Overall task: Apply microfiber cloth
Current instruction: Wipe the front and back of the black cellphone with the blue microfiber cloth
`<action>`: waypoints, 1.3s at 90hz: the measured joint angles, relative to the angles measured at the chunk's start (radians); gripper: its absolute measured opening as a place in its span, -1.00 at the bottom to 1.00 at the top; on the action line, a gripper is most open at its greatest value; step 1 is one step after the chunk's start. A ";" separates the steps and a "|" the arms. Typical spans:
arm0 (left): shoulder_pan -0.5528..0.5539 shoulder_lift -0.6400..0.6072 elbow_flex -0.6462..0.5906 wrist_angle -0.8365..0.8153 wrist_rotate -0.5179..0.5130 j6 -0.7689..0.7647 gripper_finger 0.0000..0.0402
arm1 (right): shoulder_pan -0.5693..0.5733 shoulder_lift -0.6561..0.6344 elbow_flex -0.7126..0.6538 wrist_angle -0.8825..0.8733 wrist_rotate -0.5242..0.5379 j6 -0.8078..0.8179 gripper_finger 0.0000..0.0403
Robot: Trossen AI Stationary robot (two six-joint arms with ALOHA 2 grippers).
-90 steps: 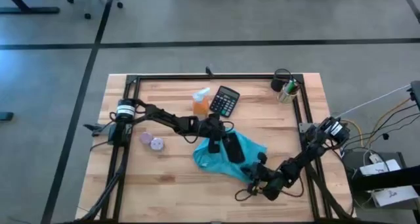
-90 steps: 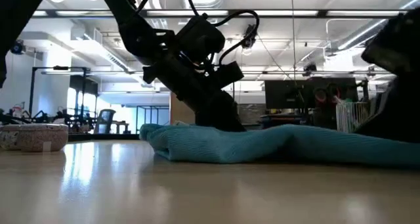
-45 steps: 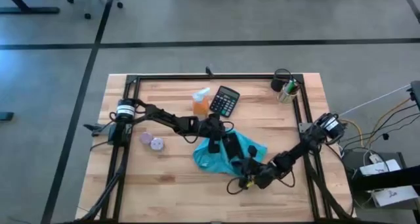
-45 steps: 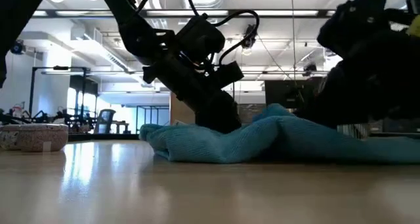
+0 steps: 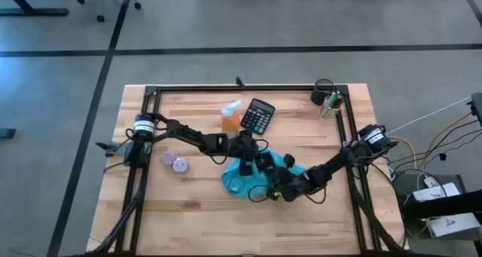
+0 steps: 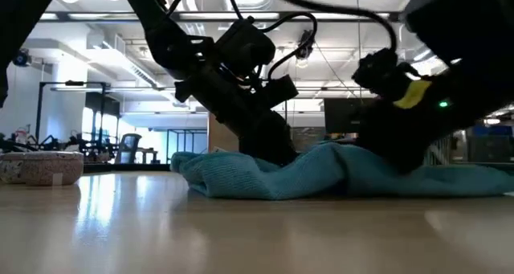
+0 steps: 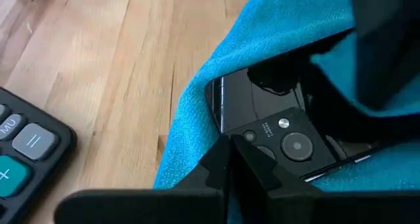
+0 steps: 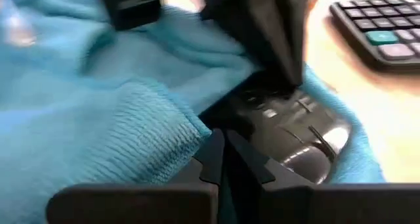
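While both arms meet at the middle of the wooden tabletop (image 5: 188,204), the turquoise microfiber cloth (image 5: 242,179) lies bunched there, near of the black calculator (image 5: 257,116) and wrapped partly around a black phone (image 7: 272,122) whose camera lenses show in the left wrist view. The left gripper (image 5: 245,160) reaches in from the left and presses down on the cloth's far edge; its jaws look drawn together at the phone's end, though whether they grip it cannot be told. The right gripper (image 5: 277,186) comes in from the right at the cloth's near right side, its jaws closed on a fold of the fabric, which rises in a low ridge in the low view. An orange bottle (image 5: 230,118) stands just left of the calculator, two small round pads (image 5: 175,161) rest well to the left, and a wire cup (image 5: 327,100) sits at the far right corner.
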 joint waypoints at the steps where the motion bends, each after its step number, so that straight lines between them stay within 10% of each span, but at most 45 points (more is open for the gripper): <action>1: 0.000 0.000 0.000 0.000 0.000 0.000 -1.00 | -0.004 0.000 0.000 0.005 -0.003 -0.005 -1.00; 51: 0.000 0.000 0.000 -0.001 0.000 0.003 -1.00 | 0.136 -0.006 0.002 -0.009 -0.327 0.117 -1.00; 80: 0.000 -0.009 0.000 -0.003 -0.006 0.033 -1.00 | 0.249 -0.081 -0.007 -0.111 -0.220 0.125 -1.00; 117: -0.012 -0.145 -0.004 -0.110 -0.011 0.095 -1.00 | 0.229 -0.338 0.039 -0.694 -0.142 0.046 -1.00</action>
